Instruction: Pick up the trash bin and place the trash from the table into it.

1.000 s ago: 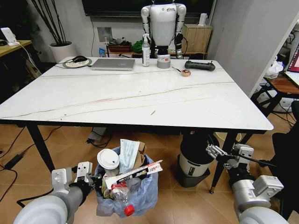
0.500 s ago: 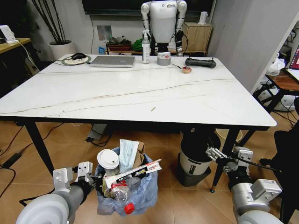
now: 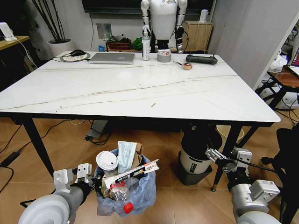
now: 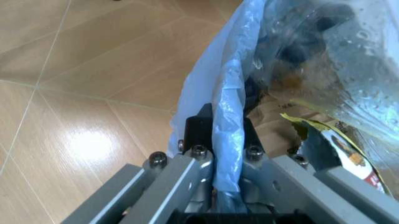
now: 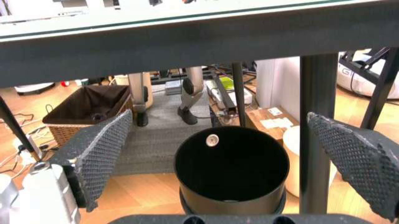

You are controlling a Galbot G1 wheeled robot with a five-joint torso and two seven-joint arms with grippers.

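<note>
Head view: left gripper (image 3: 88, 179) clamps trash bin (image 3: 140, 193); right gripper (image 3: 223, 157) spread near open bin (image 3: 194, 161).

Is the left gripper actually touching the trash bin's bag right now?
Touching. The left wrist view shows the left gripper clamped on a fold of the light-blue bag lining the trash bin, the plastic running down between its fingers.
</note>
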